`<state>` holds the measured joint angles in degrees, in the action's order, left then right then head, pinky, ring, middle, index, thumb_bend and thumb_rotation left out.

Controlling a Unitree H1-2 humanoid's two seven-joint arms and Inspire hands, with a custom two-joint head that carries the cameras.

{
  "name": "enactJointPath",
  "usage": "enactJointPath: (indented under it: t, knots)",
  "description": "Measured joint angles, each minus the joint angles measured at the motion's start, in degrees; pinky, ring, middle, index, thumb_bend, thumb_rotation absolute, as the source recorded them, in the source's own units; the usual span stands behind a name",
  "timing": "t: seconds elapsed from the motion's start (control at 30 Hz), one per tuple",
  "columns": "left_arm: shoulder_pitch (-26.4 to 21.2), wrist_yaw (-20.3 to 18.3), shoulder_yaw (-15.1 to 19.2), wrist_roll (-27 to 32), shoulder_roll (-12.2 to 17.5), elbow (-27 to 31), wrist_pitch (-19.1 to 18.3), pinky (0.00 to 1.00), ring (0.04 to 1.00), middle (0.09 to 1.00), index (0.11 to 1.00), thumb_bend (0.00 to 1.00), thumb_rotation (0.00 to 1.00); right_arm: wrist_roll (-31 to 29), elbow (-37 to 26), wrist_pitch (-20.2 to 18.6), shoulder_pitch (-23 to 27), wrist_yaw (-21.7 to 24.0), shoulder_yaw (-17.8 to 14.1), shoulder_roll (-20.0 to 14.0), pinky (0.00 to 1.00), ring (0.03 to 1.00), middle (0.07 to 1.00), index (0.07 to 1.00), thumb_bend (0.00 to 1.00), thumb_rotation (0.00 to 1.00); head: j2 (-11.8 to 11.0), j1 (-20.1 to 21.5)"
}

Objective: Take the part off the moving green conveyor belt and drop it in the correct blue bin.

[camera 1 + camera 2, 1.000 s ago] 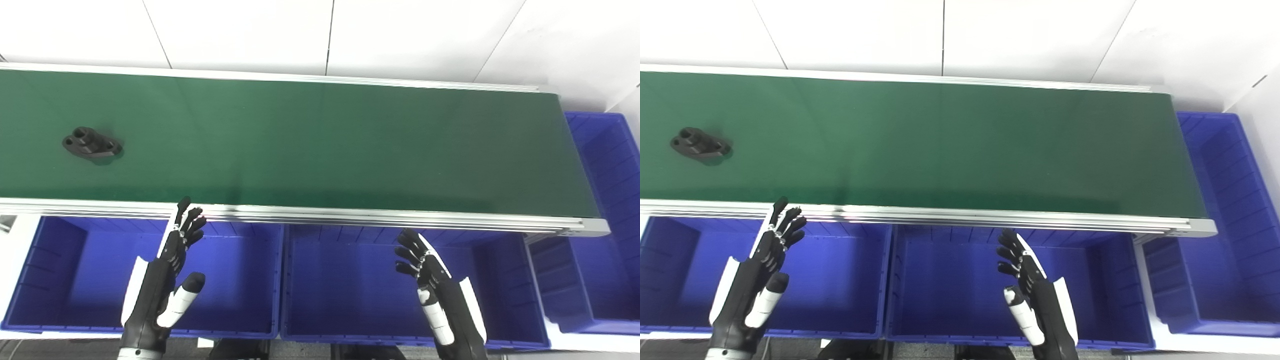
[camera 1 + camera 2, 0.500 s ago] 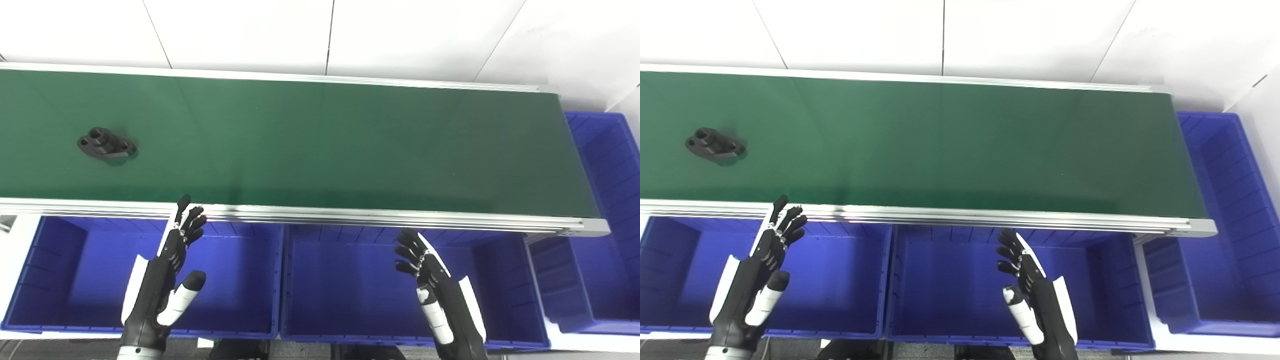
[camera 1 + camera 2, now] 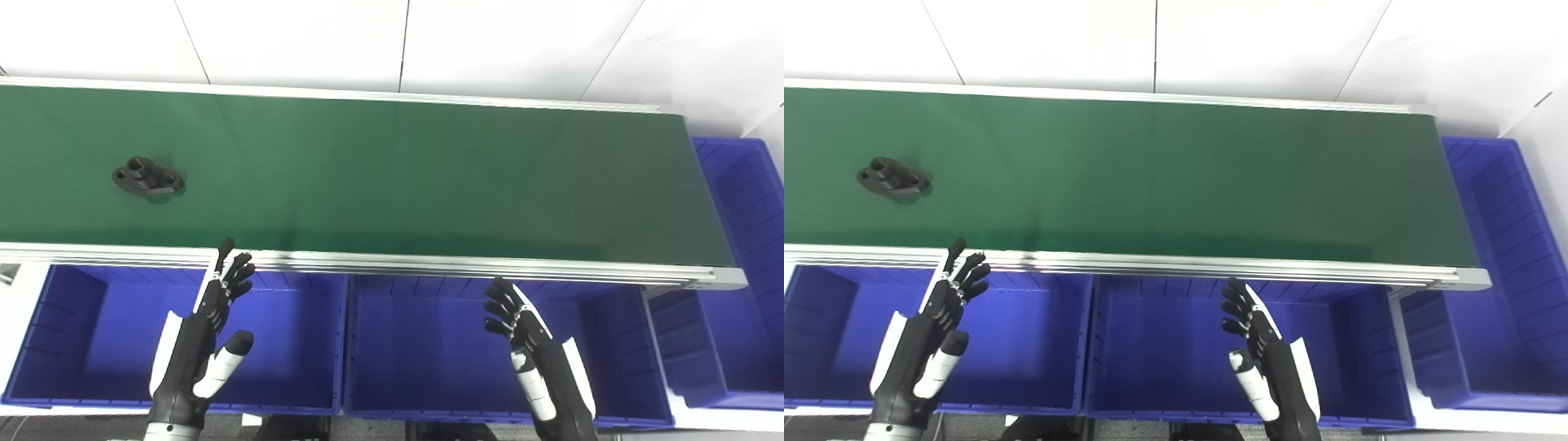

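Observation:
A black metal part (image 3: 147, 177) with round holes lies on the green conveyor belt (image 3: 392, 177) at the left. My left hand (image 3: 205, 334) is open and empty, held over the left blue bin (image 3: 73, 331), below and right of the part. My right hand (image 3: 536, 358) is open and empty over the middle blue bin (image 3: 429, 343). Both hands are on the near side of the belt's metal rail.
A third blue bin (image 3: 744, 245) stands at the belt's right end, past the silver frame (image 3: 490, 267). A white wall runs behind the belt. The bins show nothing inside them.
The black part has travelled right along the belt. Both hands have stayed almost still.

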<state>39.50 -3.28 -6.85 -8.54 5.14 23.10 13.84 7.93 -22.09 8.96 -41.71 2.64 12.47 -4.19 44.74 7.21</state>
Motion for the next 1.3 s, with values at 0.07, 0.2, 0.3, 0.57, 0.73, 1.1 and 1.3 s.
enactJointPath:
  t: [0.07, 0.2, 0.3, 0.57, 0.73, 1.1, 1.3]
  knots:
    - [-0.05, 0.04, -0.46, -0.35, -0.16, -0.07, 0.05, 0.83, 0.880, 0.914, 1.000, 0.70, 0.90, -0.22, 0.24, 0.01, 0.11, 0.08, -0.31, -0.27, 0.80, 0.872, 0.889, 0.916, 0.78, 0.96, 0.00, 0.00]
    - [-0.61, 0.30, -1.70, -2.26, -1.49, -2.18, 0.41, 0.81, 0.864, 0.902, 1.000, 0.71, 0.89, -1.54, 2.02, 0.07, 0.90, 0.27, -1.65, -1.55, 0.80, 0.874, 0.891, 0.917, 0.77, 0.96, -2.11, -5.54]
    - [-0.68, 0.65, -2.41, -3.42, -2.66, -2.74, 1.17, 0.77, 0.848, 0.898, 1.000, 0.72, 0.88, -2.64, 2.92, 0.13, 1.06, 0.51, -2.59, -2.59, 0.80, 0.872, 0.894, 0.921, 0.76, 0.96, -4.11, -9.55]
    - [-1.46, 2.61, -4.30, -6.60, -4.95, -6.22, 4.28, 0.70, 0.810, 0.867, 1.000, 0.69, 0.85, -4.94, 6.59, 0.71, 2.48, 1.60, -4.65, -4.63, 0.80, 0.873, 0.897, 0.926, 0.78, 0.98, -6.59, -12.83]
    - [-2.12, 3.66, -4.59, -7.30, -6.11, -7.91, 4.52, 0.67, 0.793, 0.845, 1.000, 0.68, 0.81, -4.98, 7.71, 0.79, 2.83, 2.05, -5.25, -4.86, 0.84, 0.896, 0.914, 0.940, 0.79, 1.00, -8.44, -16.17]
    - [-2.09, 3.70, -4.99, -6.99, -6.17, -8.13, 4.67, 0.65, 0.787, 0.835, 0.983, 0.72, 0.76, -6.19, 8.14, 0.79, 2.86, 3.03, -5.54, -5.15, 0.87, 0.917, 0.928, 0.958, 0.74, 1.00, -10.37, -17.23]
    - [-2.09, 3.70, -4.91, -6.58, -6.16, -8.15, 4.66, 0.65, 0.788, 0.829, 0.976, 0.75, 0.75, -6.20, 8.17, 0.86, 2.85, 3.14, -5.51, -5.06, 0.86, 0.915, 0.924, 0.958, 0.73, 1.00, -10.55, -17.23]
